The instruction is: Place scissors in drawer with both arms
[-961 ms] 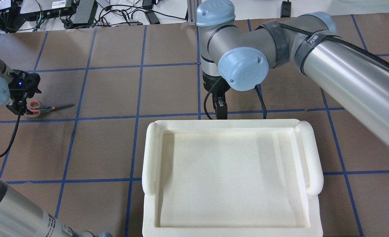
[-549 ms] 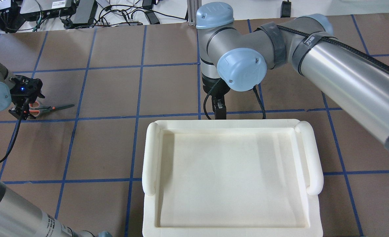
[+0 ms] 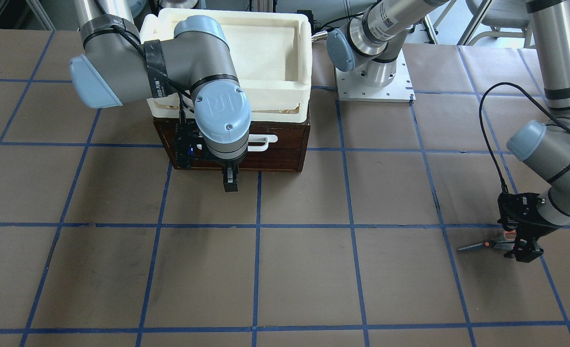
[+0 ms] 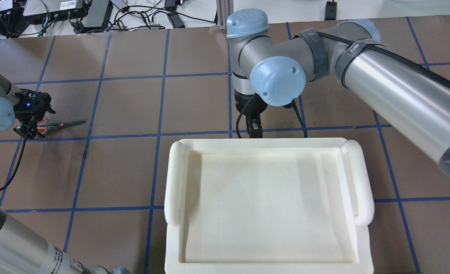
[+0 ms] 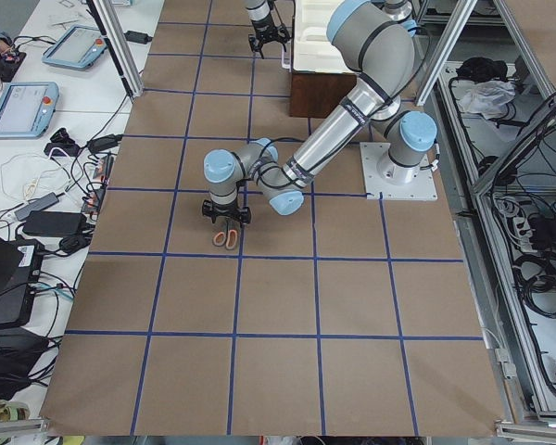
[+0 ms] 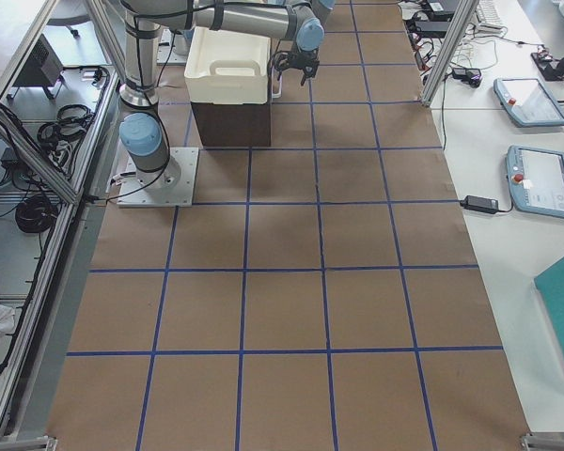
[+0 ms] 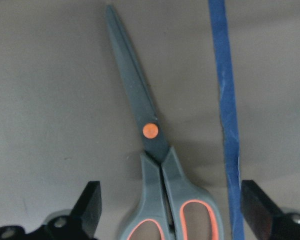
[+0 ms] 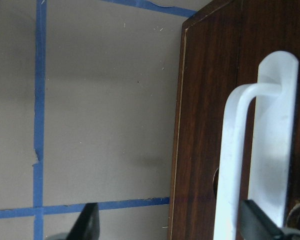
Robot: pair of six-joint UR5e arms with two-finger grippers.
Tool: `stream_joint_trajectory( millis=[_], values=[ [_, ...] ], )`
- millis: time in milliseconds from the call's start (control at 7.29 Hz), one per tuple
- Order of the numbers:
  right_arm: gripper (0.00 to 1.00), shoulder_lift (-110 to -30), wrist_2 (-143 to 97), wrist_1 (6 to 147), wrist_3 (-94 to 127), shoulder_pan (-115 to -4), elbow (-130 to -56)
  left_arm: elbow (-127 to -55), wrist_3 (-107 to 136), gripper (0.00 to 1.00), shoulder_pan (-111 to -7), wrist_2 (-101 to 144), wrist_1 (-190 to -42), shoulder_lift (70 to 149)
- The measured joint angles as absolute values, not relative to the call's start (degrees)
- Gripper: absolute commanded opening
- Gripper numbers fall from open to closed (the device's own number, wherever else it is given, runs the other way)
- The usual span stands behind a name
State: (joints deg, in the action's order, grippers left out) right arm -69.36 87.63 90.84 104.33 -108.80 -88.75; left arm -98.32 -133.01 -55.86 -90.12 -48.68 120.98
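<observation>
Left wrist-mounted: left gripper (image 7: 171, 195) gaping astride scissors (image 7: 150, 145); handles roughly centred between the fingers. Right gripper (image 8: 170, 215) gaping at drawer handle (image 8: 270, 125).

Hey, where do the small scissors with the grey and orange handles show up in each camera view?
Exterior front-facing: small scissors with grey, orange-lined handles, lower right.
Overhead exterior: scissors, far left.
Exterior left: scissors, left of centre.
Exterior right: not in view.
Left wrist: scissors, centre, blades pointing up.
Right wrist: not in view.
Shared landmark: the open black left gripper straddling the handles.
</observation>
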Motion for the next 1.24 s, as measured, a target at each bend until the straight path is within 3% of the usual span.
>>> stream_joint_trajectory(
  millis=[824, 1098, 1235],
  values=[
    [1.00, -68.1, 86.0, 89.8, 103.7, -108.8, -88.8, -98.4, -131.2, 0.93, -55.6, -90.1, -49.0, 122.1],
    [1.00, -67.6, 84.8, 90.0, 103.6, -108.8, -88.9, -98.4, -131.2, 0.83, -55.6, -89.1, -49.1, 122.4],
    [1.00, -67.4, 84.7, 90.1, 103.6, -108.8, -88.9, -98.4, -131.3, 0.70, -55.6, -88.7, -49.1, 122.6]
  ],
)
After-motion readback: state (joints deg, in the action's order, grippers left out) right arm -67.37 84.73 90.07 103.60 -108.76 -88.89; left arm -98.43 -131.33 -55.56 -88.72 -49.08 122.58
